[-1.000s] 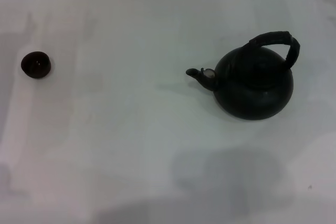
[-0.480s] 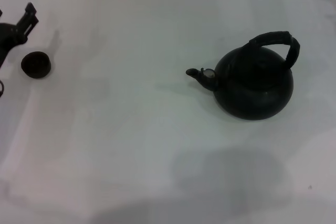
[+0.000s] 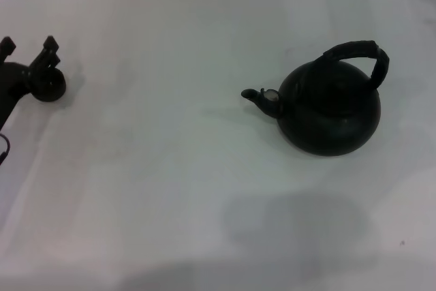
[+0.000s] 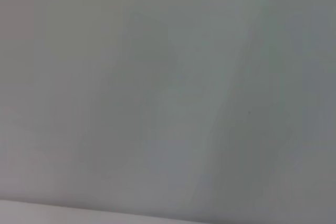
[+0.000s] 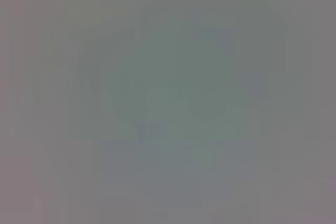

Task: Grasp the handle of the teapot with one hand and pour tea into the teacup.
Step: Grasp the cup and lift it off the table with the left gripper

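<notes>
Left gripper: the black left gripper point(image 3: 28, 51) sits at the far left of the head view, its 2 fingertips spread apart with a clear gap between them, gripping nothing.
Teacup: the small round dark brown-black handleless teacup point(image 3: 52, 85) stands on the white tabletop point(image 3: 170, 189) just beside and under the left gripper's nearer fingertip, partly covered by the gripper body; whether they touch cannot be told.
Teapot: the large squat matte black teapot point(image 3: 332, 110) stands upright on the right side of the table, well apart from the teacup.
Spout: the teapot's short spout with the black tip point(image 3: 262, 98) points toward the robot's left, toward the teacup's side.
Handle: the thick black ribbed arched handle point(image 3: 361, 52) stands up over the pot's top, leaning to its right rear, free of any grip.
Handle axis: the arch runs roughly left-right in the head view, in line with the spout.
Right gripper: not visible in any view; the right wrist view shows nothing recognisable.
Left wrist view: only bare pale surface.
Key relation: the handle lies far to the right of the open left jaws, across the whole table; by its side of the table the right arm is likely the nearer 1.
Judgement: the teapot is not yet grasped and pouring has not begun.
</notes>
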### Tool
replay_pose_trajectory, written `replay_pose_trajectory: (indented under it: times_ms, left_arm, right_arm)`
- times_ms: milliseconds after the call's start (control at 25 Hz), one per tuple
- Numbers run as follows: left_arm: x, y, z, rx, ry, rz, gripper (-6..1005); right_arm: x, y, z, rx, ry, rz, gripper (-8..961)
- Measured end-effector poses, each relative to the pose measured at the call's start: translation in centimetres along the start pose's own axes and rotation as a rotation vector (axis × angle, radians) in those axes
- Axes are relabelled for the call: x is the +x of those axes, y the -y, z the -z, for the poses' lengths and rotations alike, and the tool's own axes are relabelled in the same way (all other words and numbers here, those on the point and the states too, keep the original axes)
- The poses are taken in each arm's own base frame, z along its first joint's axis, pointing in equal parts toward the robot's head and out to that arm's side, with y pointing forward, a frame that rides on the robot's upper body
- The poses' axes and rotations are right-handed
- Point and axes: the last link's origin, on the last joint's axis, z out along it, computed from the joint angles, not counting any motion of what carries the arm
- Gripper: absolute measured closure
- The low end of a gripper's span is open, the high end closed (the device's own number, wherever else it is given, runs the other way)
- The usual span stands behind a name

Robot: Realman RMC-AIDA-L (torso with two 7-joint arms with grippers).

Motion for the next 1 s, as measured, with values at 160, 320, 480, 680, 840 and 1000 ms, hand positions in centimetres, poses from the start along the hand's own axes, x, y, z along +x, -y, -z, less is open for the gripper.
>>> replay_pose_trajectory:
  times_ms: [160, 320, 480, 680, 840, 1000]
  left_arm:
    - [-0.3, 0.0, 0.9, 0.002, -0.007, 0.020, 124]
    - [-0.9, 0.2, 1.6, 0.016, 0.015, 0.053, 124]
    - [-1.4, 0.5, 1.7, 0.032, 0.047, 0.051, 124]
    - [-1.8, 0.4, 1.3, 0.021, 0.089, 0.036, 124]
    - [-2.1, 0.2, 1.1, 0.011, 0.119, 0.023, 123]
    - [-2.3, 0.2, 1.1, 0.014, 0.133, 0.020, 124]
  right_arm:
    - [-0.1, 0.4, 0.0, 0.017, 0.004, -0.010, 103]
    - [-0.1, 0.5, 0.0, 0.019, 0.004, -0.009, 103]
    - [-0.1, 0.5, 0.0, 0.019, 0.004, -0.008, 103]
    - [-0.2, 0.4, -0.1, 0.018, 0.006, -0.008, 103]
    - [-0.2, 0.5, 0.0, 0.018, 0.005, -0.008, 103]
    - [-0.1, 0.5, 0.0, 0.020, 0.004, -0.008, 103]
